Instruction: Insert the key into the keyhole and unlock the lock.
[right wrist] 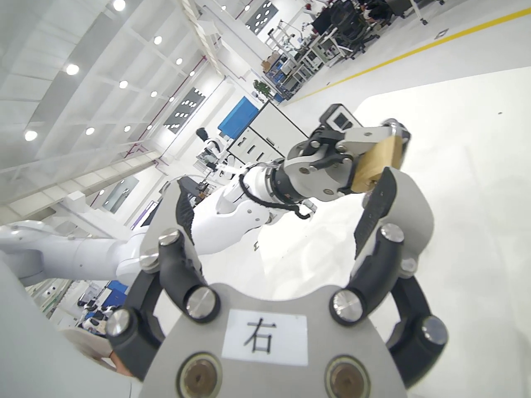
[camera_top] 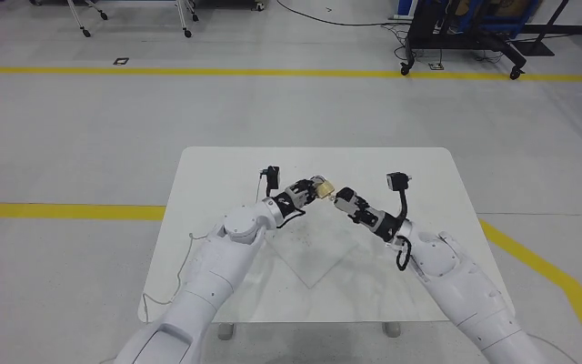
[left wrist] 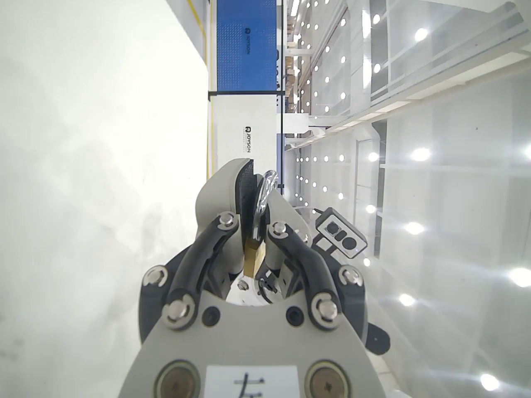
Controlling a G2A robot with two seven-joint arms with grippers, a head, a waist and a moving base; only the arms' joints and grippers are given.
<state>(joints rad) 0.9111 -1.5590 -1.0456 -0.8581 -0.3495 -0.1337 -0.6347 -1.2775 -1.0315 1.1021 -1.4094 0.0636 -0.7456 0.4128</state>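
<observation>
We counted one lock (camera_top: 321, 188), a brass padlock with a silver shackle, held in the air above the middle of the one white table (camera_top: 218, 177). Two arms met over it from opposite sides. The left gripper (left wrist: 259, 192) was clenched on the lock, its two fingers pressing it from either side. In the left wrist view the shackle lay up near the fingertips and the brass body sat lower, between the finger links. From the right wrist view the brass body stuck out sideways from that grip.

The right gripper (right wrist: 282, 186) was released, its two fingers (right wrist: 379, 205) spread wide apart. It faced the lock, and the tip of one finger stood just beside the brass body; we could not tell whether they touched. In the top view the two grippers were close together, with the lock between them.
</observation>
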